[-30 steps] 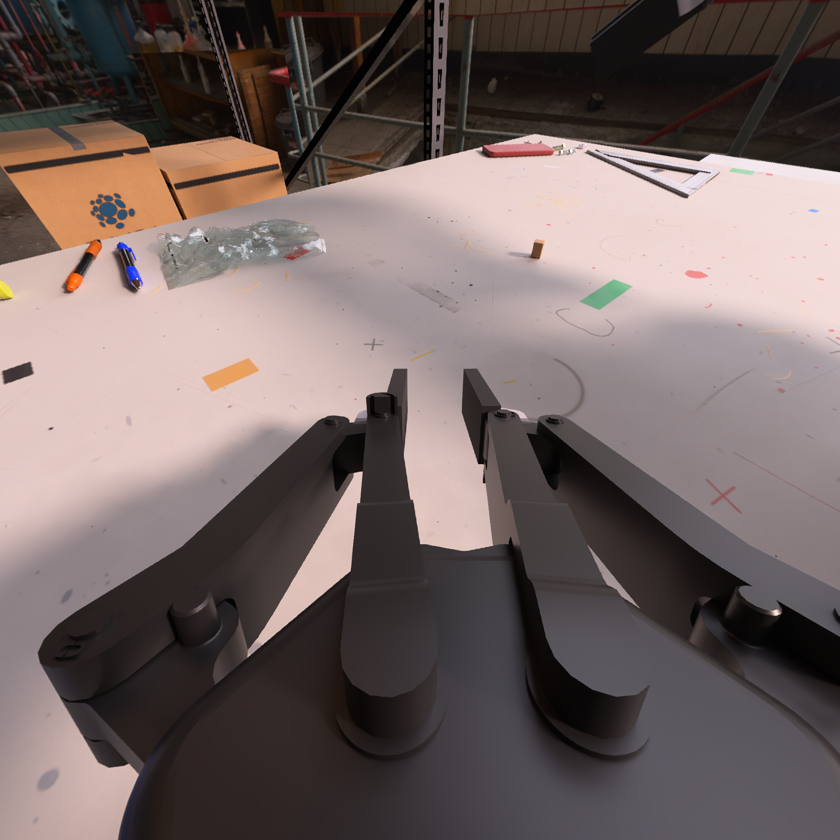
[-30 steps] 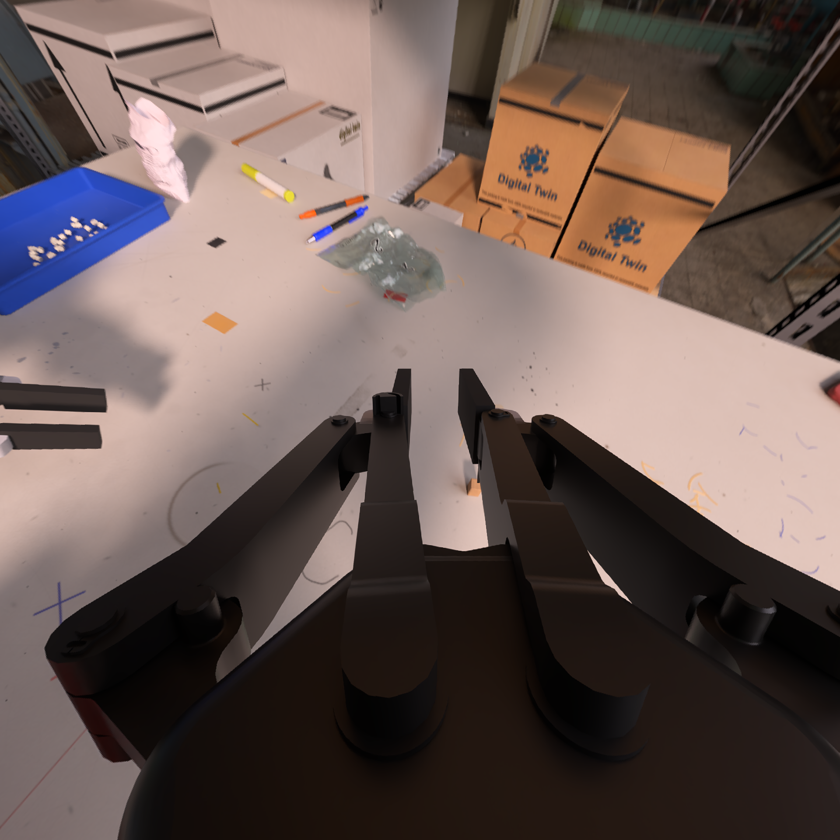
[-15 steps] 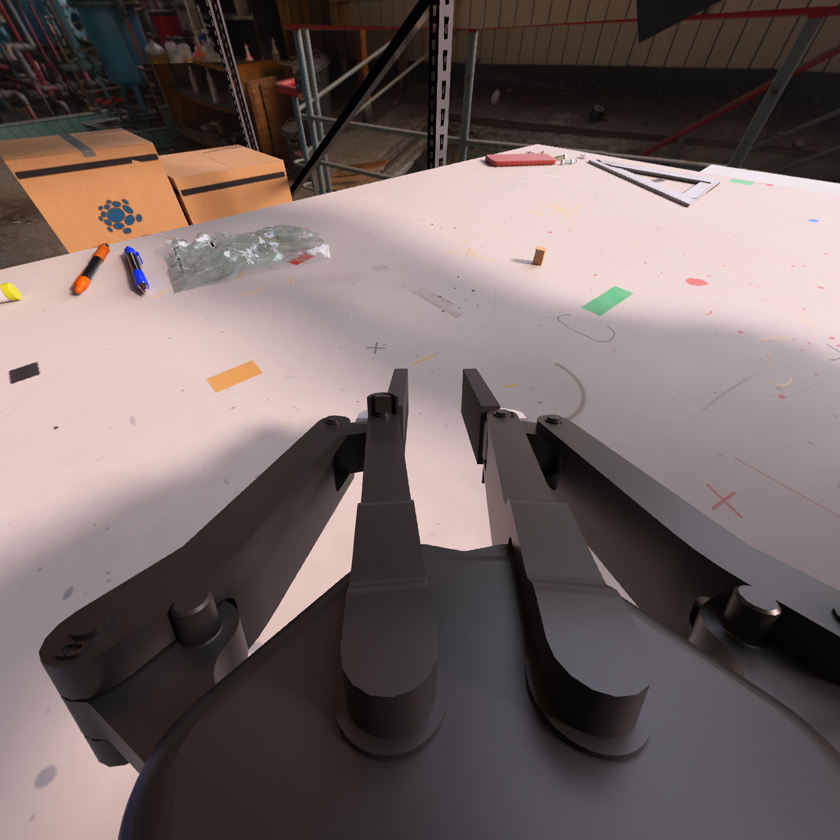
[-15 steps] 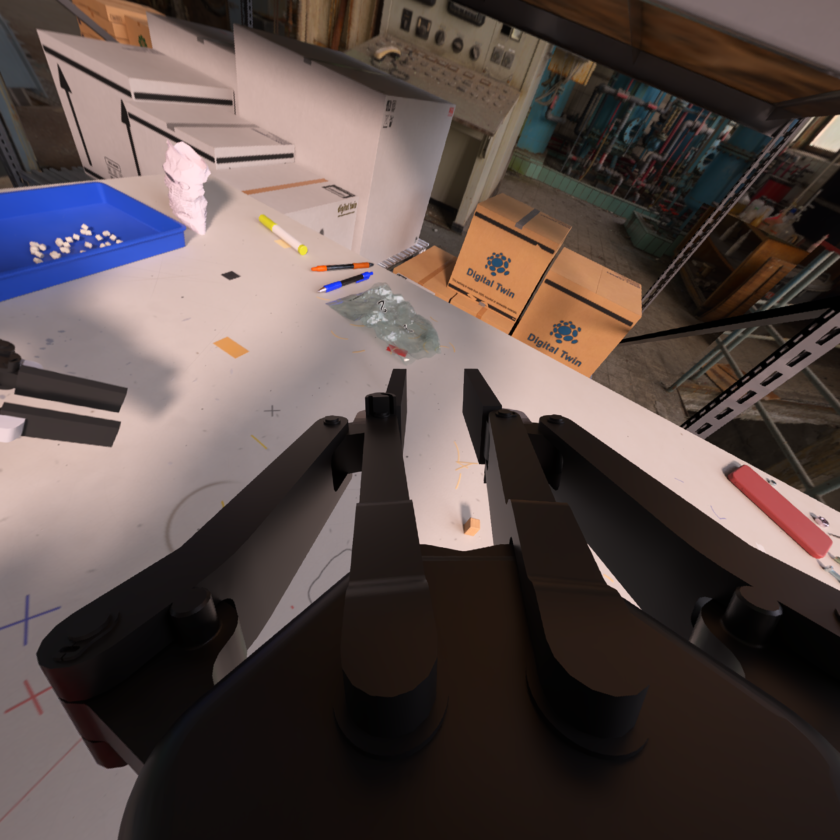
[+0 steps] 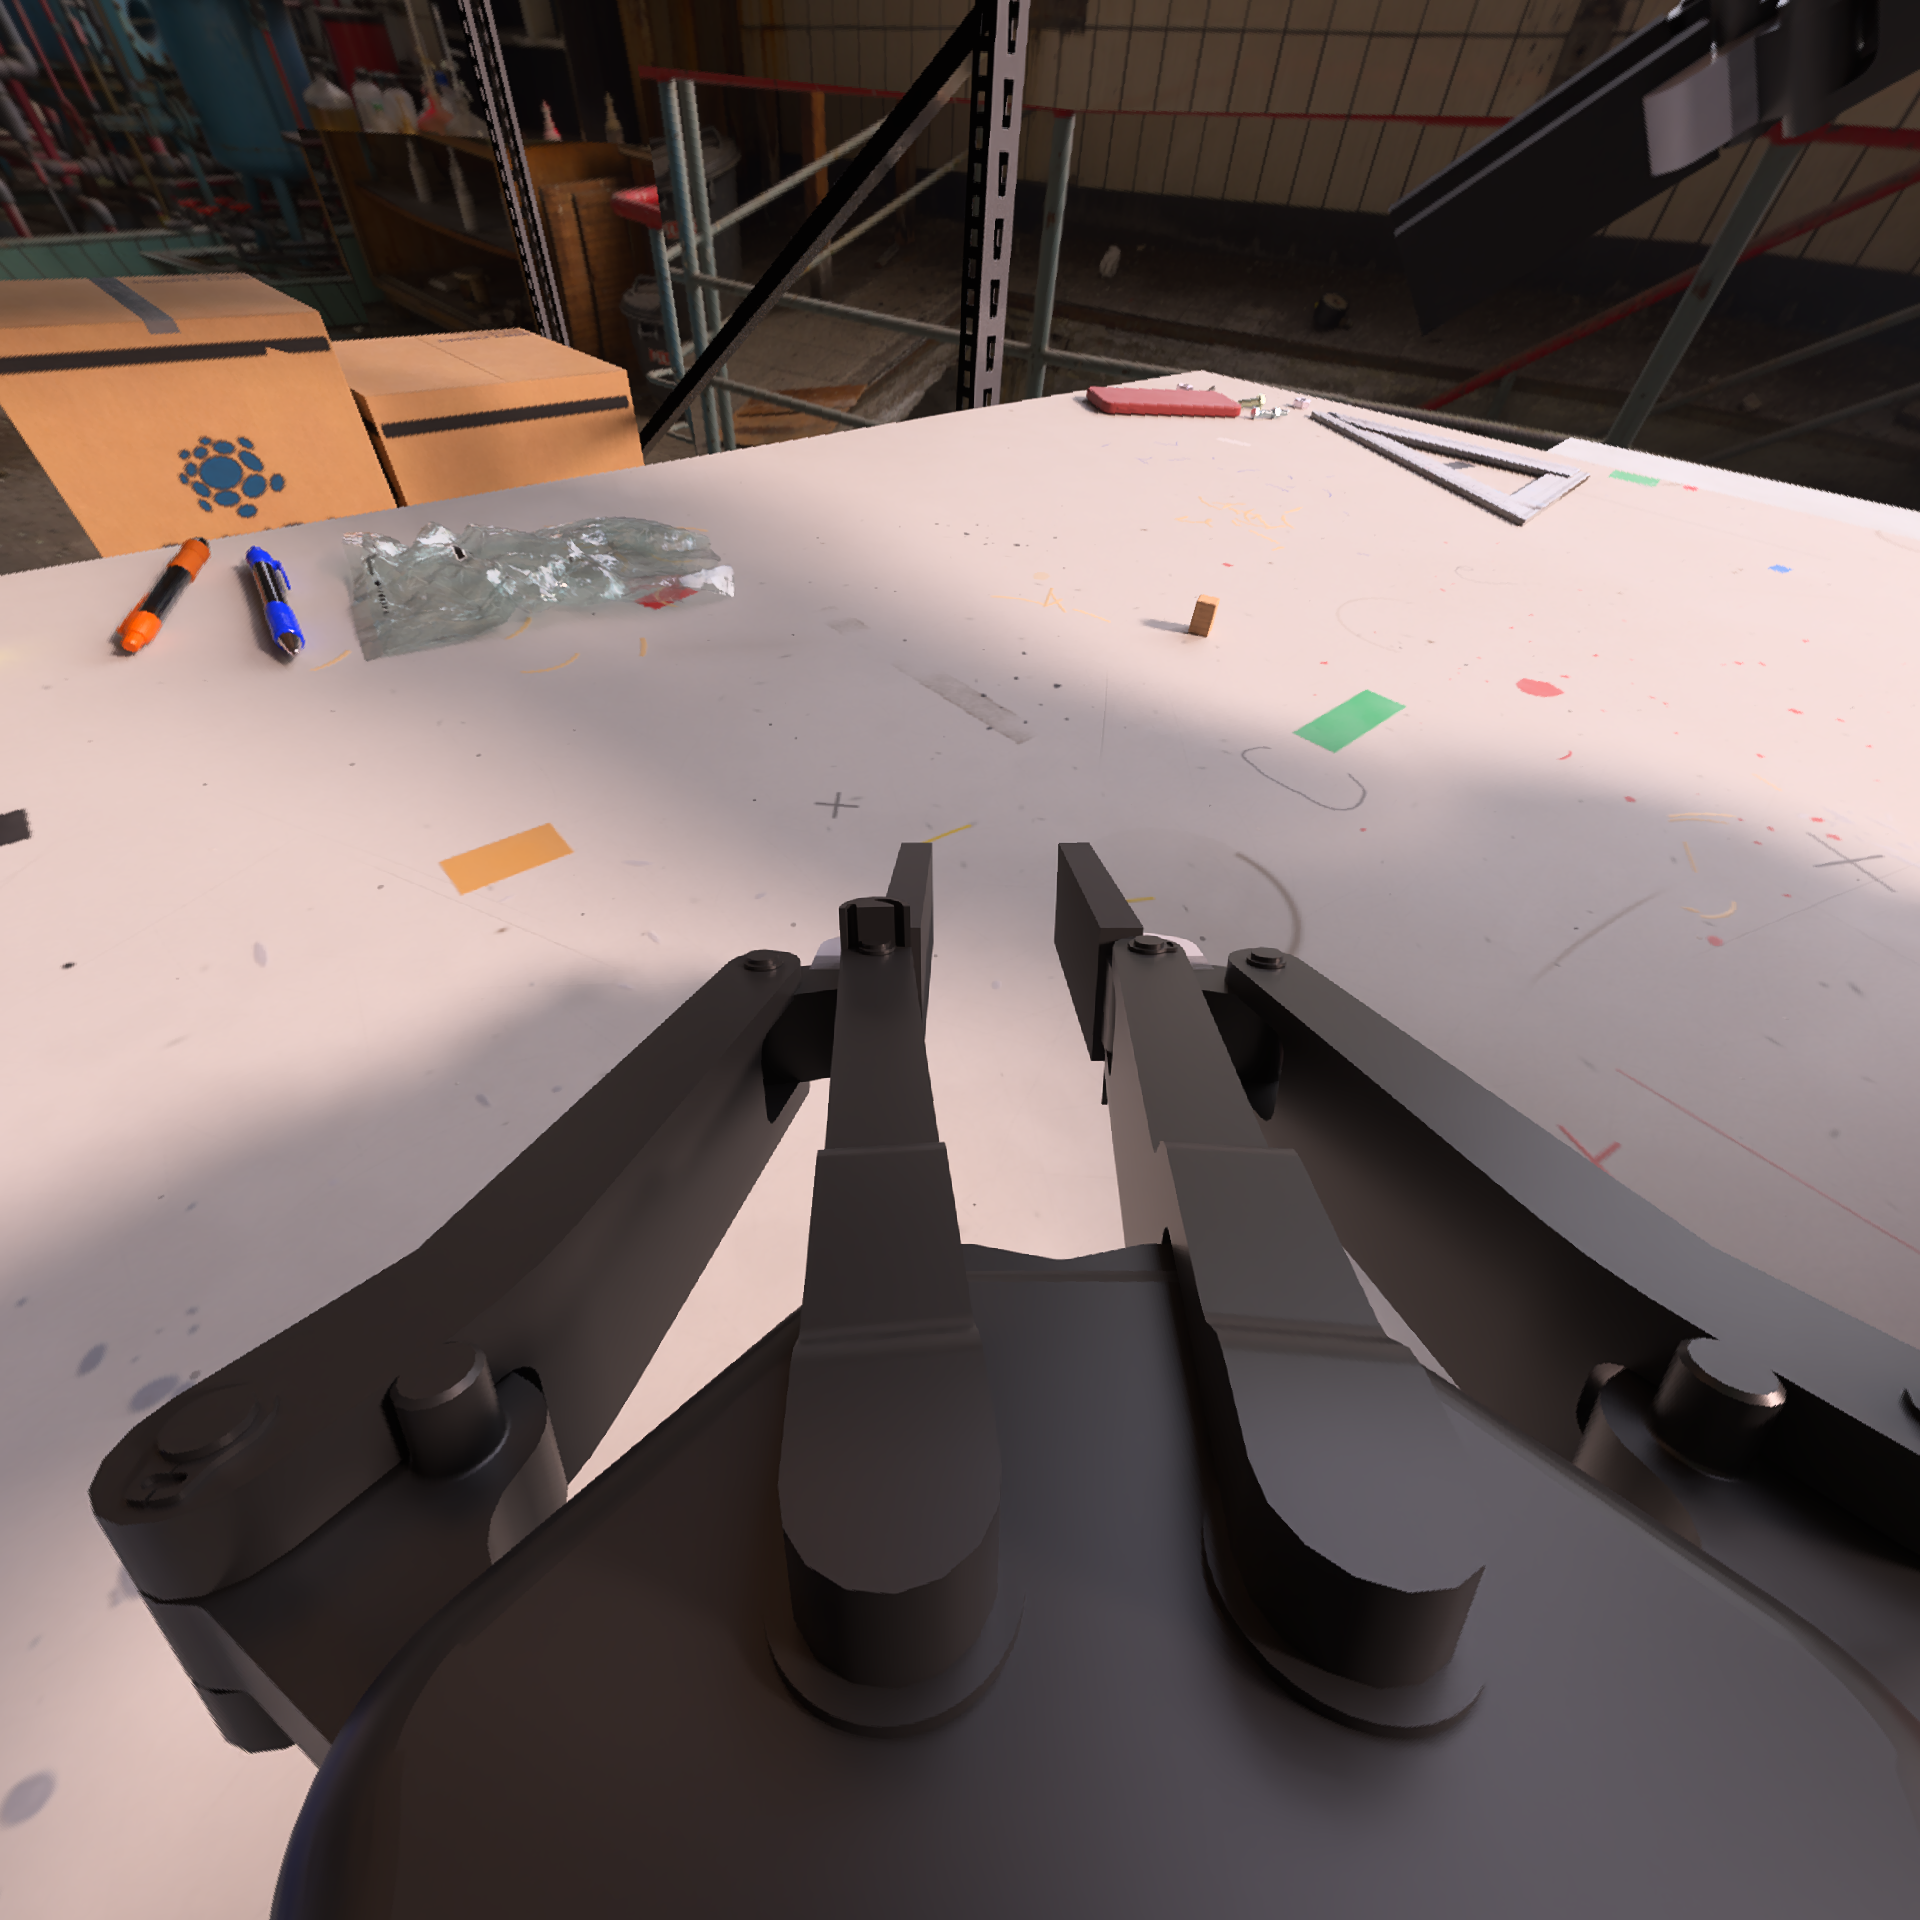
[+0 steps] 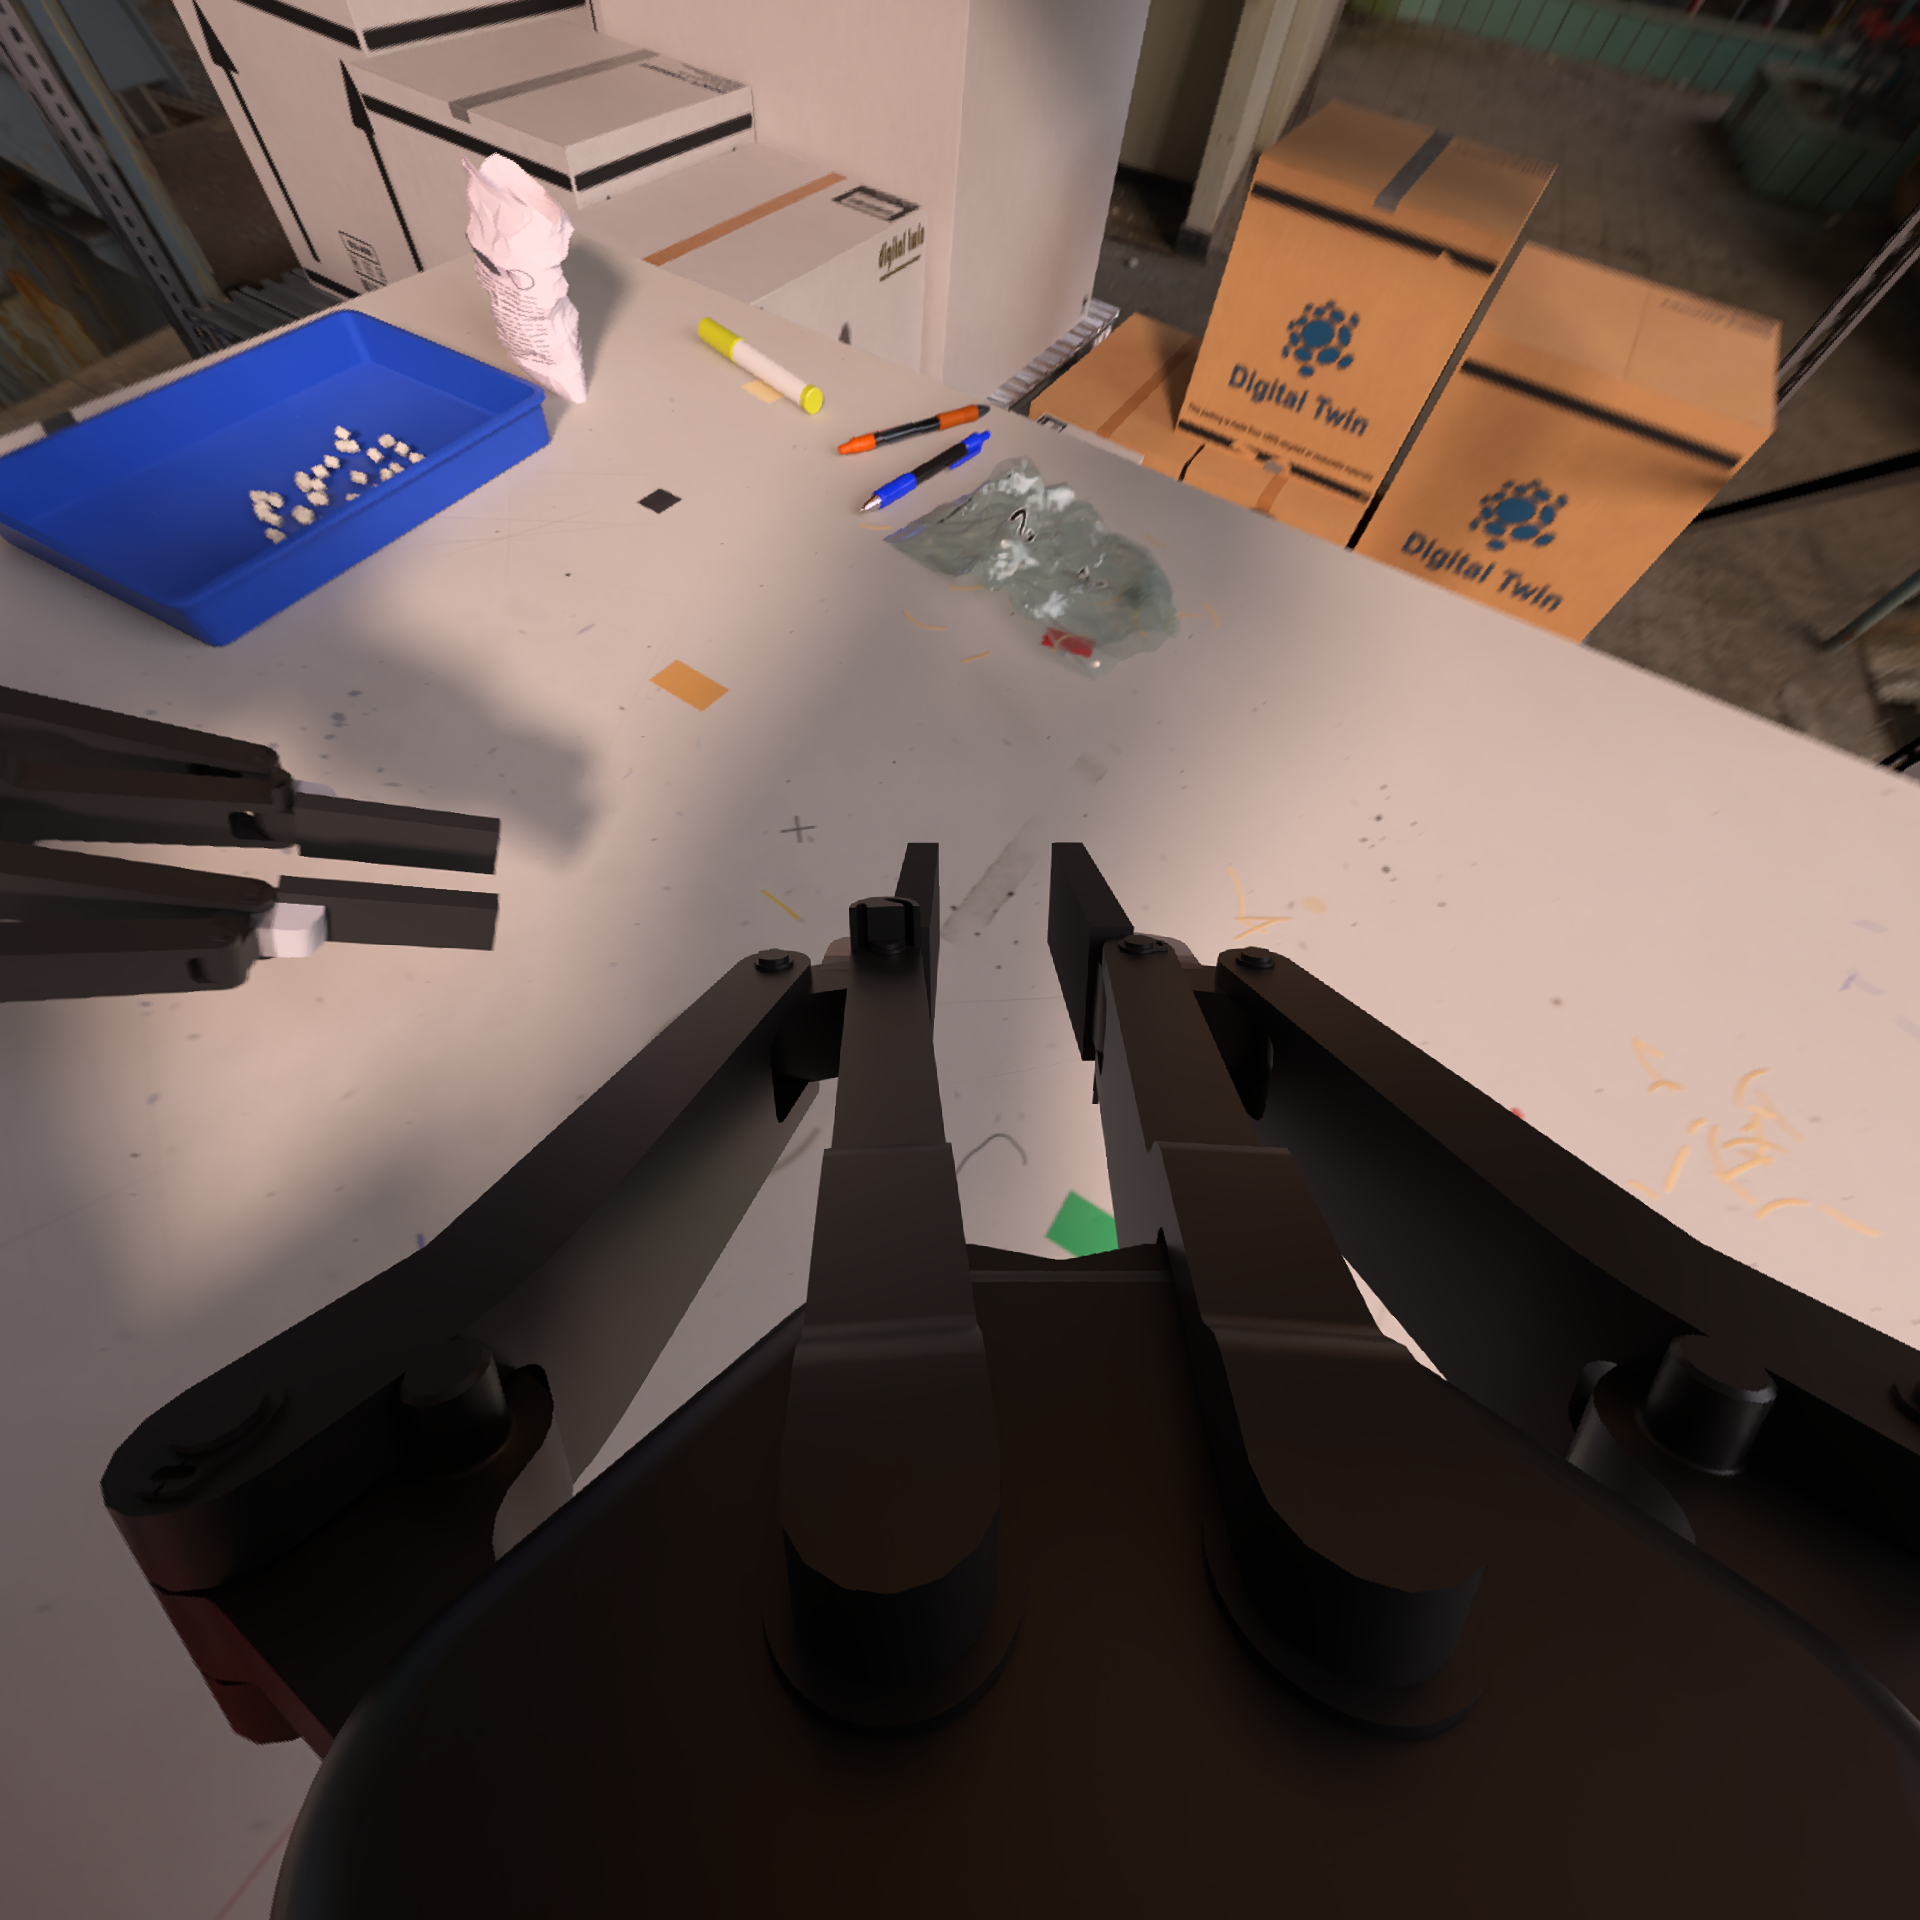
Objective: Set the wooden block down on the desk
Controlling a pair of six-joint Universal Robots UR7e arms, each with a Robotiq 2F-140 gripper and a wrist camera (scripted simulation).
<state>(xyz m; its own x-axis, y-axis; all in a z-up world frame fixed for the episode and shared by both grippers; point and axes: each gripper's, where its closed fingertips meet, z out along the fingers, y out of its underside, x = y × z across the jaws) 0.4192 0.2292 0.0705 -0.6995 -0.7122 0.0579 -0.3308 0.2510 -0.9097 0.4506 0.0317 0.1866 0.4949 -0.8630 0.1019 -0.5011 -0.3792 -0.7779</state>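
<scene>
A small wooden block point(image 5: 1203, 615) stands upright on the white desk point(image 5: 727, 717), far ahead and to the right of my left gripper point(image 5: 992, 873). That gripper is open and empty, low over the desk. My right gripper point(image 6: 992, 873) is also open and empty above the desk point(image 6: 1455, 883). The block does not show in the right wrist view. The left gripper's fingers point(image 6: 395, 873) reach in from the left there. Part of the right arm point(image 5: 1704, 114) shows high at the top right of the left wrist view.
A crumpled plastic bag point(image 5: 530, 577), an orange pen point(image 5: 161, 594) and a blue pen point(image 5: 273, 601) lie at the far left edge. A red flat item point(image 5: 1164, 401) and a set square point(image 5: 1455, 473) lie far right. A blue tray point(image 6: 114, 540), crumpled paper point(image 6: 525, 275) and yellow marker point(image 6: 761, 366) sit beyond.
The right wrist view rose off the block, then swung toward the tray side, and the block left its view. The left gripper drew back slightly. Both grippers kept the same opening.
</scene>
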